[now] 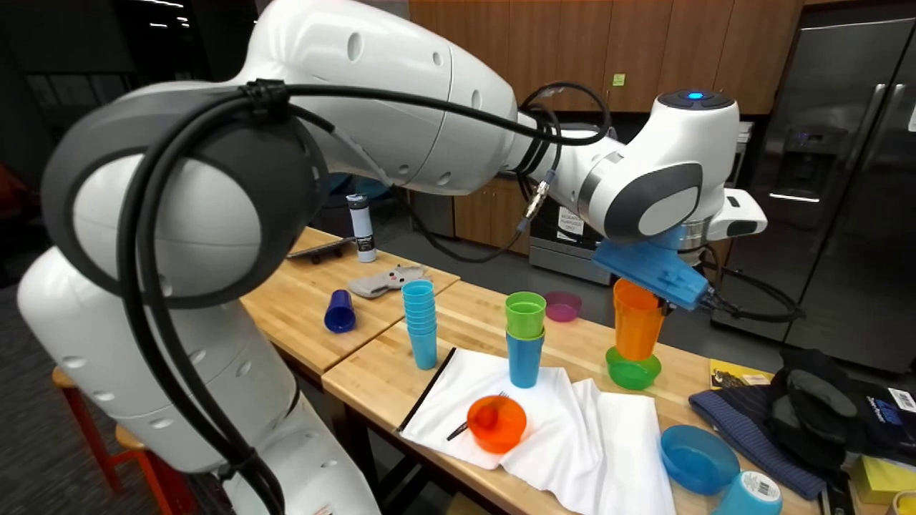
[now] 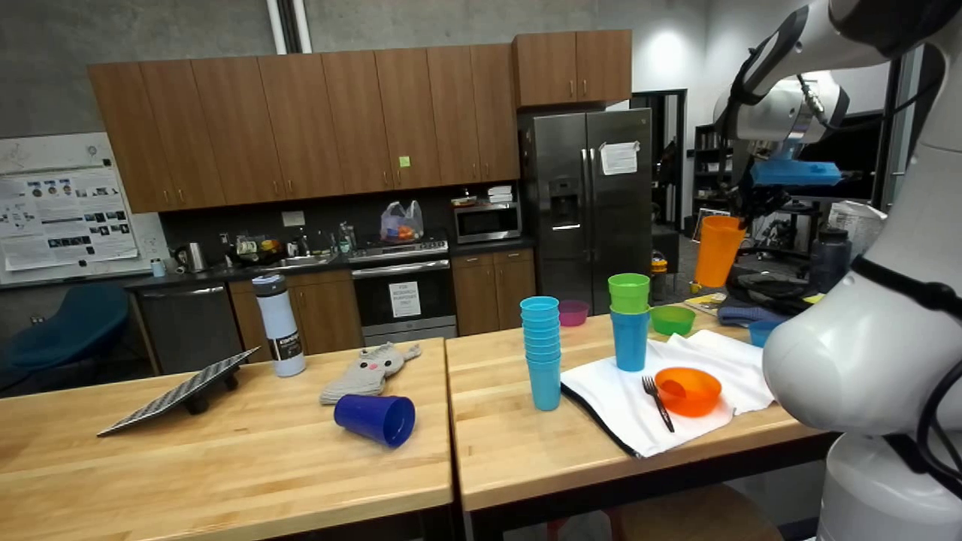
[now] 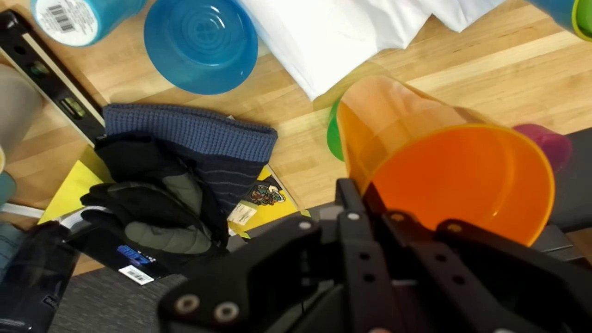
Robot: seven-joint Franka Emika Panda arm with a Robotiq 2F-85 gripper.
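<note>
- Orange cup hangs in the air above the table, mouth upward and tilted a little, as both exterior views show.
- Hand is narrow, holding the cup by pinching its wall at the rim.
- Green bowl sits on the table, mostly hidden behind the cup in the wrist view.
- Magenta bowl stands near the table's edge.
- White cloth lies rumpled, carrying an orange bowl with a fork beside it, and a blue cup with a green cup on top.
- Tall stack of light blue cups stands upright just beside the cloth.
- Blue bowl sits beside the cloth, with a dark knitted cap near it; black and grey gloves lie partly over the cap.
- Black spirit level lies just beside the cap.
</note>
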